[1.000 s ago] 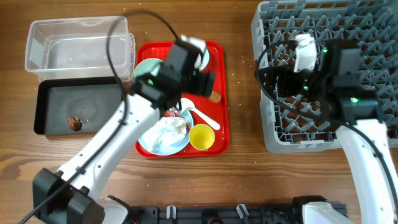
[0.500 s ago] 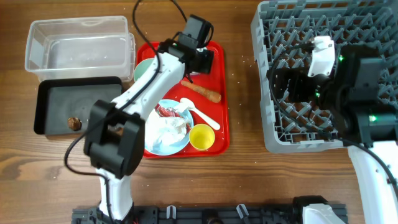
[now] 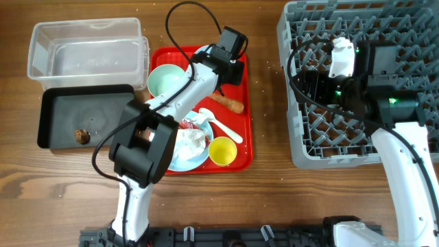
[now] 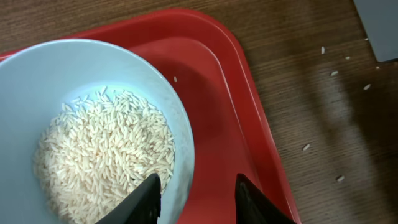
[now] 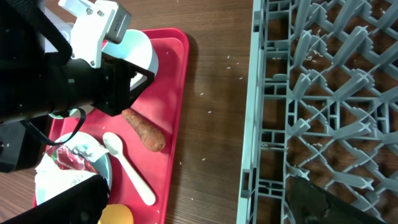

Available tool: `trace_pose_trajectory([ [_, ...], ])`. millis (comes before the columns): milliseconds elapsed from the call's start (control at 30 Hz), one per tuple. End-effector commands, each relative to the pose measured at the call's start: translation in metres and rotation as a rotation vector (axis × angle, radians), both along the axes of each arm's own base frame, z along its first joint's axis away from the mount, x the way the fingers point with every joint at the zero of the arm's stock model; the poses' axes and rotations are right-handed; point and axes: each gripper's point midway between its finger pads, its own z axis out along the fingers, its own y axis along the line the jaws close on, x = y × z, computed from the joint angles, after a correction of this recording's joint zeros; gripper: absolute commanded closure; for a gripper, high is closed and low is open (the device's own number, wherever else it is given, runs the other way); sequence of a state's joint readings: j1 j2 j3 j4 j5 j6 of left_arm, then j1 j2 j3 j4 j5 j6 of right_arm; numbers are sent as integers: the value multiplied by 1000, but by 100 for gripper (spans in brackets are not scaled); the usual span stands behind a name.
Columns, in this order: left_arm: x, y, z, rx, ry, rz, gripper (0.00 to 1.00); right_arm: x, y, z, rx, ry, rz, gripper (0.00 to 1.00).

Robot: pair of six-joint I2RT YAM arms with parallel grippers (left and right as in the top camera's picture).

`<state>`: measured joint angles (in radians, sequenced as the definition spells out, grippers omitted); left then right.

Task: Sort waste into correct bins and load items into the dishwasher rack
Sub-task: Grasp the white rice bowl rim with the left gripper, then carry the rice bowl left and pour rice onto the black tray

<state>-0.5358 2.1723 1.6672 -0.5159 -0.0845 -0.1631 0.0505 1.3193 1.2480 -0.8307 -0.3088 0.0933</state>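
A light-blue bowl (image 4: 93, 124) full of white rice (image 4: 102, 155) stands at the far right corner of the red tray (image 4: 224, 93). My left gripper (image 4: 199, 199) straddles its rim, one finger over the rice and the other outside, red tray showing in the gap. From overhead the left gripper (image 3: 228, 65) hides that bowl. On the tray lie a carrot piece (image 3: 228, 103), white spoon (image 3: 221, 125), yellow cup (image 3: 223, 151), mint-green bowl (image 3: 168, 79) and a pale-blue plate (image 3: 195, 159) bearing tissue (image 3: 188, 140) and a red wrapper (image 3: 186, 123). My right gripper (image 5: 202, 205) stands open, empty, by the grey rack (image 3: 384, 27).
A clear tub (image 3: 86, 48) stands at the far left, with a black tray (image 3: 96, 113) in front of it holding a brown lump (image 3: 81, 136). Loose rice grains (image 4: 336, 73) are scattered on the wood between the red tray and the rack.
My left gripper swung down to the tray's far right corner and its jaws narrowed around the bowl's rim. The right arm barely shifted.
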Motion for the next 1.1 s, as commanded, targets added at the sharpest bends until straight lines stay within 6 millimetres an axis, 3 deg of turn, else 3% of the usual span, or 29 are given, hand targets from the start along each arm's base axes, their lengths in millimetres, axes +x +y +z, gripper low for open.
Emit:
trace_pose_trajectory([
  [0, 6, 3, -13, 16, -1, 17, 66, 4, -5, -1, -13, 3, -28, 5],
  [133, 4, 4, -22, 25, 15, 17, 80, 4, -5, -1, -13, 1, -28, 5],
  [367, -4, 9, -50, 43, 83, 51, 96, 5, -10, -2, -33, 0, -45, 5],
  [767, -3, 14, -44, 61, 72, 78, 96, 6, -10, -1, -33, -3, -45, 5],
  [867, -7, 18, -54, 78, 96, 81, 75, 5, -10, -1, -33, -2, -44, 5],
  [933, -8, 18, -57, 80, 99, 81, 72, 5, -10, -1, -33, -2, -45, 5],
  [1067, -5, 17, -55, 72, 87, 82, 94, 5, -10, -1, -32, -1, -45, 5],
])
